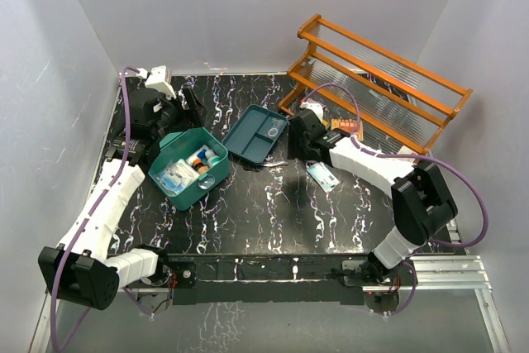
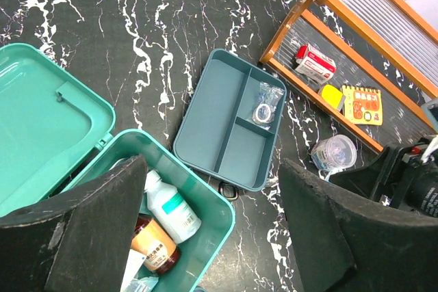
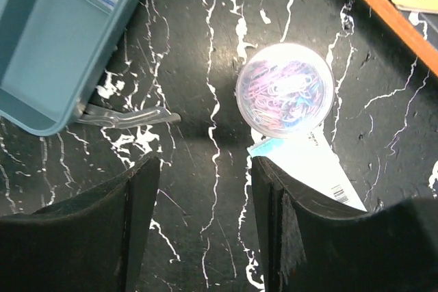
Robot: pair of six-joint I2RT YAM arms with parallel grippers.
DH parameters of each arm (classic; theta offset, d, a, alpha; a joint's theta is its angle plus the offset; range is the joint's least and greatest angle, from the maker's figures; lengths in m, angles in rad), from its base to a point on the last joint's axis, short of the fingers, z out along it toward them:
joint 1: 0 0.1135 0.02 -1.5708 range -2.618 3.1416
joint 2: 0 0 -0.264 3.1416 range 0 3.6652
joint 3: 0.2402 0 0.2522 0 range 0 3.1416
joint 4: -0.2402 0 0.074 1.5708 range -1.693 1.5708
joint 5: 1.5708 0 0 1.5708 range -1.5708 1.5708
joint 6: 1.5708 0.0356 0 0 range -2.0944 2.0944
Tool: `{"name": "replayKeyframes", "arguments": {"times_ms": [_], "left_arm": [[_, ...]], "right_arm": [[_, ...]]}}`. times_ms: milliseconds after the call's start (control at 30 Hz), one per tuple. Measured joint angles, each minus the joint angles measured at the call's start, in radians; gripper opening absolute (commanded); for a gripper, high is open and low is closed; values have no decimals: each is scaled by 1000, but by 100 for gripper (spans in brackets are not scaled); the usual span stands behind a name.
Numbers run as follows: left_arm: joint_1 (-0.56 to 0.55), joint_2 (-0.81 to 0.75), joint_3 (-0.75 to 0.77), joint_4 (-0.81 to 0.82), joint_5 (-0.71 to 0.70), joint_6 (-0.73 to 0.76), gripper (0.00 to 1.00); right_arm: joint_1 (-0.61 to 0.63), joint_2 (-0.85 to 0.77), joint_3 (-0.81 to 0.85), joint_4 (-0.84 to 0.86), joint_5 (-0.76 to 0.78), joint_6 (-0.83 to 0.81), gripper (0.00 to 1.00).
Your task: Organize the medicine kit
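The medicine kit (image 1: 188,169) is a teal box standing open at the left, with its lid (image 2: 48,121) folded back. It holds a white bottle (image 2: 171,206), a brown bottle (image 2: 154,244) and packets. Its insert tray (image 1: 256,133) lies on the table beside it, with a small bag (image 2: 265,104) in one compartment. My left gripper (image 2: 212,169) is open and empty above the box's far edge. My right gripper (image 3: 205,182) is open and empty, just short of a round clear tub of paper clips (image 3: 285,88) lying on a white packet (image 3: 321,169).
An orange wooden rack (image 1: 372,80) stands at the back right, holding a red-and-white box (image 2: 315,63), a yellow item (image 2: 332,96) and an orange notebook (image 2: 363,104). Clear tweezers (image 3: 126,115) lie by the tray's corner (image 3: 55,46). A small dark clip (image 2: 229,189) lies between tray and box.
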Motion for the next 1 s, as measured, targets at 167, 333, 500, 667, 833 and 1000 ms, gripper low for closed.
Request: {"name": "replayKeyframes", "arguments": {"times_ms": [167, 333, 500, 667, 833, 1000], "left_arm": [[0, 0, 0, 2, 5, -6, 77], [0, 0, 0, 2, 10, -13, 77], [0, 0, 0, 9, 19, -24, 77], [0, 0, 0, 25, 29, -35, 77], [0, 0, 0, 28, 31, -42, 77], [0, 0, 0, 28, 32, -43, 77]], "right_arm": [[-1, 6, -39, 1, -13, -3, 52], [0, 53, -39, 10, -19, -3, 50], [0, 123, -32, 10, -32, -2, 50], [1, 220, 58, 13, -59, 5, 50], [8, 333, 192, 14, -55, 29, 48], [14, 411, 270, 5, -46, 33, 48]]}}
